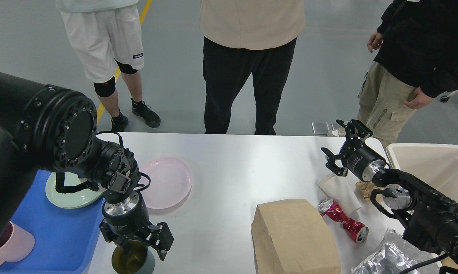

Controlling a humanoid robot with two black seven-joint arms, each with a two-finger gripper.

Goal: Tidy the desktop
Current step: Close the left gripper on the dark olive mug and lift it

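Observation:
The white desktop (pixel 236 167) fills the middle of the head view. My left gripper (pixel 137 243) is open and sits right over a grey cup (pixel 134 262) with an olive inside at the front left edge; its fingers straddle the cup's rim. My right gripper (pixel 345 146) is open and empty, hovering above the desktop at the right, just beyond a white paper cup (pixel 339 190) lying on its side. A crushed red can (pixel 343 220), a brown paper bag (pixel 295 236) and a silver foil bag (pixel 392 258) lie at the front right.
A pink plate (pixel 166 182) lies on the desktop. A blue tray (pixel 58 236) at the left holds a green plate (pixel 71 192) and a pink mug (pixel 14 245). A beige bin (pixel 438 167) stands at the right. Three people stand beyond the far edge.

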